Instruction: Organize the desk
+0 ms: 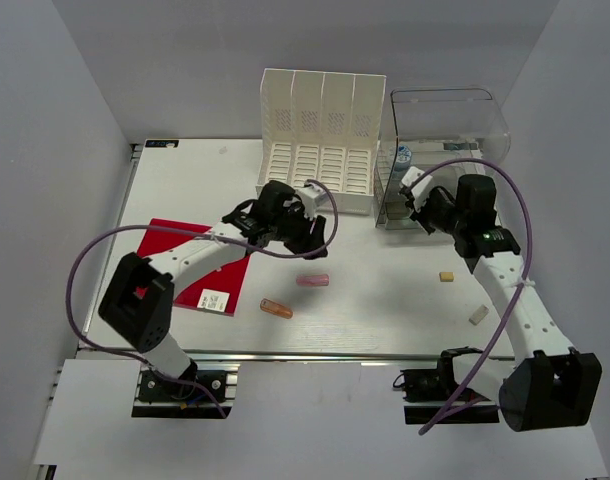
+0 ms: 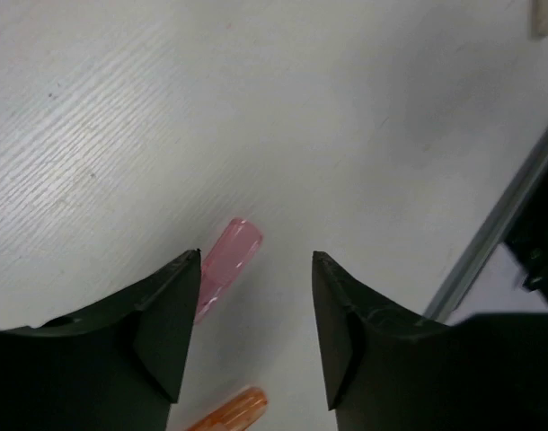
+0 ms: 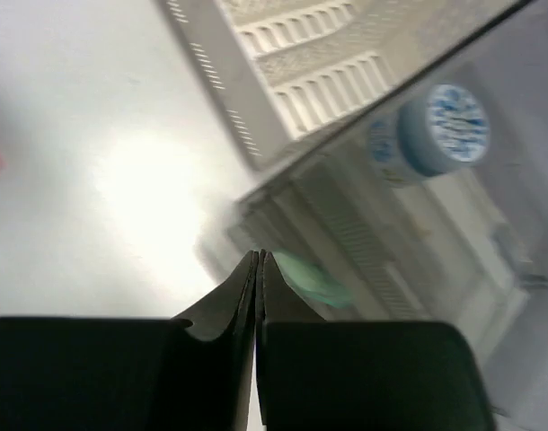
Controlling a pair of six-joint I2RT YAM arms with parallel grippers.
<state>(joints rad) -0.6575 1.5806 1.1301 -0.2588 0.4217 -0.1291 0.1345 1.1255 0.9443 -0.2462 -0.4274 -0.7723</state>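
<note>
White laminate forms the surface (image 1: 385,300), which spreads beneath both arms and carries every item; its aluminium rail (image 1: 315,354) runs along the near edge, behind both grippers.

Left gripper (image 1: 311,236) (image 2: 256,262): jaws set at a medium width, with parts of a pink and an orange cylinder showing between them. It grips nothing.
- A pink cylinder (image 1: 312,281) (image 2: 227,265) lies flat just beyond the tip of the finger on the left of the wrist view, partly hidden by that finger. Contact cannot be confirmed.
- An orange cylinder (image 1: 276,308) (image 2: 229,413) lies flat further back toward the wrist, apart from the pink one.
- A red folder (image 1: 200,265) lies behind the gripper, under the forearm.
- A white slotted file organizer (image 1: 320,140) stands ahead of the gripper.

Right gripper (image 1: 417,200) (image 3: 259,258): jaws pressed fully together, with no visible gap.
- It sits at the near left corner of a clear box (image 1: 450,140).
- A blue-capped bottle (image 1: 403,157) (image 3: 436,130) stands ahead and to the right of the fingertips, behind the clear wall.
- A green item (image 3: 314,278) shows just right of the fingertips; the view is too blurred to identify it.
- A small yellow block (image 1: 446,276) and a small white piece (image 1: 478,315) lie behind the gripper, beside the forearm.
</note>
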